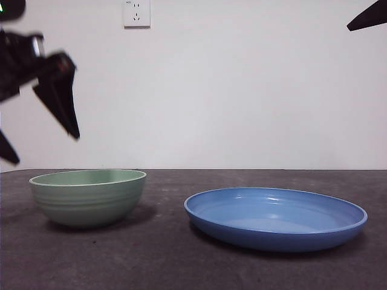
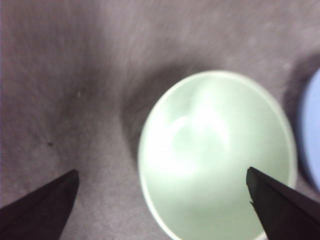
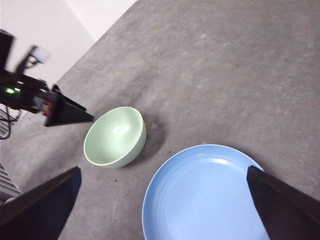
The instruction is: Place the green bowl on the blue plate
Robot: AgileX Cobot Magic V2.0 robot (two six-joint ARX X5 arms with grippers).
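— What fills the scene, biggest thing first?

— The dark grey table point(image 1: 181, 266), running back to a white wall point(image 1: 242, 90). On it, the blue plate point(image 1: 276, 216) sits flat, wide and shallow, with nothing in it.

— And the green bowl?

— The green bowl point(image 1: 88, 196) stands upright on the table beside the plate, apart from it, with a strip of bare table between them. It is not on the plate. The right wrist view shows the same layout from above: bowl and plate near each other, not touching.

— Which arm is at work?

— The left gripper point(image 1: 45, 130) hangs in the air above the bowl, off toward the bowl's outer side, clear of the rim. Its jaws are spread wide and hold nothing — in the left wrist view, which is blurred, the bowl lies below with one jaw over its edge and the other over bare table.

— The other arm?

— The right gripper point(image 3: 162, 200) waits high above the plate, jaws parted and empty.

— Anything smaller?

— A white wall socket point(image 1: 136, 13) high on the wall.
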